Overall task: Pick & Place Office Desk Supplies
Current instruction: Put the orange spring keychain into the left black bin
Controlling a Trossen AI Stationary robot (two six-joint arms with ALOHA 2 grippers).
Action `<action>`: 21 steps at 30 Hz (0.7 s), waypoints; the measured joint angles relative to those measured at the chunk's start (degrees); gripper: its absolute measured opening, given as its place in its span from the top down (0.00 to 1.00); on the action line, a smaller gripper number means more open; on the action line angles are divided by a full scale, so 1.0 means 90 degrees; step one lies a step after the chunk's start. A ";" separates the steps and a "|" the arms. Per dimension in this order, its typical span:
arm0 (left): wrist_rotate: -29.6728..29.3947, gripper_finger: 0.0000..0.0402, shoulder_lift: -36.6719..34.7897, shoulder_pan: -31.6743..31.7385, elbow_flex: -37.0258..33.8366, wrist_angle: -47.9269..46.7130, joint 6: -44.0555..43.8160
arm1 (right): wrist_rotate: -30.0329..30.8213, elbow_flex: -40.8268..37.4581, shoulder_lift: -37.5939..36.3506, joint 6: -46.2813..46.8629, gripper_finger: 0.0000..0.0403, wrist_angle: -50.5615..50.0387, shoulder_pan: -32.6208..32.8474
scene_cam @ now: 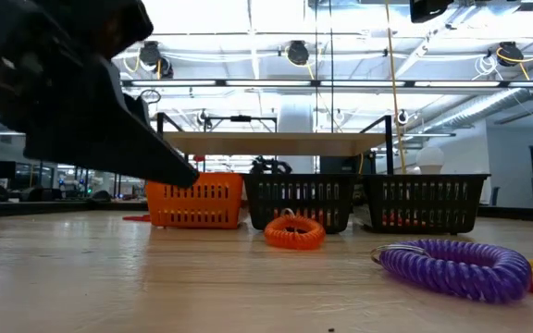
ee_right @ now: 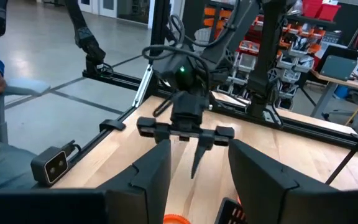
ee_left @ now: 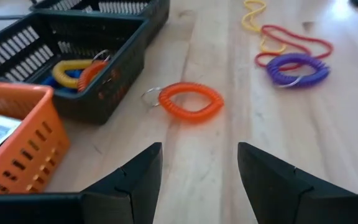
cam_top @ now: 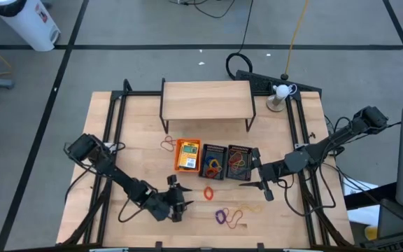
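Note:
My left gripper (cam_top: 181, 195) is open and hovers low over the table's near side. An orange coil loop (ee_left: 190, 101) lies flat just ahead of its fingers, untouched. My right gripper (cam_top: 259, 178) is open beside the right black mesh tray (cam_top: 240, 162), facing the left arm. The orange tray (cam_top: 187, 155) holds a yellow-and-green crayon box. The middle black mesh tray (ee_left: 73, 68) holds yellow and orange coil loops. A purple coil loop (ee_left: 297, 70), a red band (ee_left: 294, 43) and a yellow band (ee_left: 253, 15) lie on the wood nearby.
The wooden shelf riser (cam_top: 206, 100) stands behind the three trays. A thin red band (cam_top: 168, 144) lies left of the orange tray. Black rails (cam_top: 110, 119) run along both table sides. A white lamp-like object (cam_top: 280, 94) sits at the far right corner.

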 joint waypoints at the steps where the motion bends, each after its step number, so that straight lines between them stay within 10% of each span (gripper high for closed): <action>1: 0.0001 0.48 0.0000 0.0025 -0.0028 -0.0006 -0.0015 | 0.0000 0.0000 0.0000 0.0001 0.63 0.0000 0.0000; 21: 0.0365 0.48 0.1174 0.0454 0.0128 0.1483 -0.0224 | -0.0016 -0.0002 0.0003 0.0042 0.63 -0.0062 0.0002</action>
